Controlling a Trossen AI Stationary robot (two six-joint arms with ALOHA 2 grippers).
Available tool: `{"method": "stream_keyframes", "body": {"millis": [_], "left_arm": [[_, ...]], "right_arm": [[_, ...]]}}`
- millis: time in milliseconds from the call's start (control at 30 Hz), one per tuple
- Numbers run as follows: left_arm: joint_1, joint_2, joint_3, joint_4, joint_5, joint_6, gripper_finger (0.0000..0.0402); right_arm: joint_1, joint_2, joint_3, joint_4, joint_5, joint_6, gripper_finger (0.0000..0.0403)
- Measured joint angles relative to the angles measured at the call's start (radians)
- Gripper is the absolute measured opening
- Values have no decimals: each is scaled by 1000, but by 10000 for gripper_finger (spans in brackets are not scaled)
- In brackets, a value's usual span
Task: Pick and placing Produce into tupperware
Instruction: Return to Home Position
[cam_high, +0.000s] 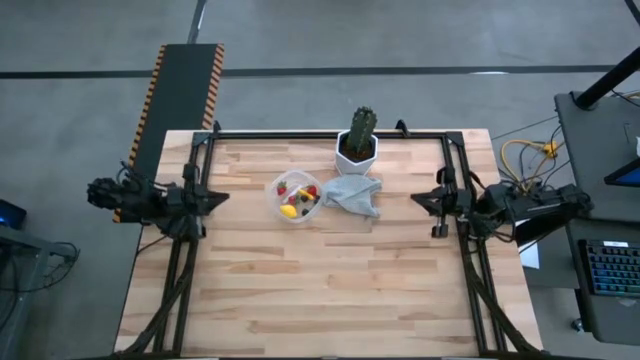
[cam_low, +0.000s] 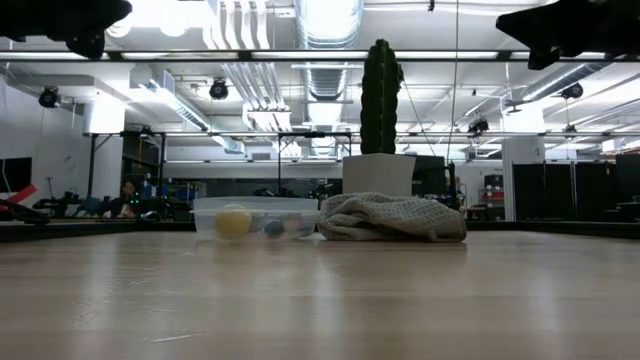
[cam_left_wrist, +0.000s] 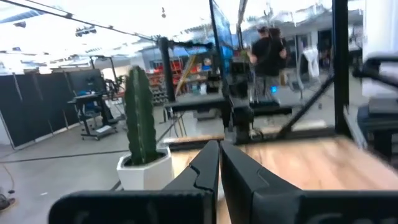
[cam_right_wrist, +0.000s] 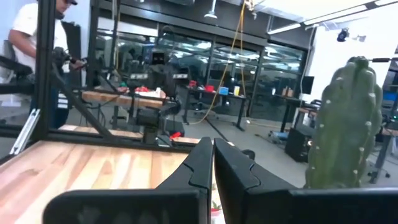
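The round clear tupperware (cam_high: 294, 197) stands on the table beside the pale cloth; in the low view the tupperware (cam_low: 255, 217) shows a yellow piece (cam_low: 233, 221) through its wall. Inside it lie red pieces (cam_high: 303, 192) and a yellow lemon-like piece (cam_high: 290, 210). My left gripper (cam_high: 222, 197) hangs at the table's left edge, raised, shut and empty; the left wrist view shows its fingertips (cam_left_wrist: 219, 152) meeting. My right gripper (cam_high: 418, 198) is raised at the right edge, also shut and empty, fingertips (cam_right_wrist: 213, 148) together.
A green cactus in a white hexagonal pot (cam_high: 357, 146) stands at the far edge, just behind the crumpled blue-grey cloth (cam_high: 353, 193). A black frame runs along the table's left, far and right sides. The near half of the wooden table (cam_high: 330, 290) is bare. People stand in the room beyond.
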Motion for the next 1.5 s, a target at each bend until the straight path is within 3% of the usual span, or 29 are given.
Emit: {"method": "stream_keyframes", "body": {"millis": [267,600,900,1100,1233,1500], "left_arm": [[52,12,-27,16,6,19,0],[127,9,-194,172,72,-78,0],[305,38,-291,317,258,-134,0],[387,43,-296,274,318,-134,0],[402,43,-299,182,317,-169,0],[410,21,-298,178,310,-137,0]], "right_arm": [[-4,0,1,0,0,2,8],[-4,1,1,-6,-2,-3,8],[-4,5,3,-9,-3,-6,9],[-4,8,3,-21,-2,15,9],[-4,8,3,-60,-3,82,9],[-4,8,3,-165,-39,225,9]]}}
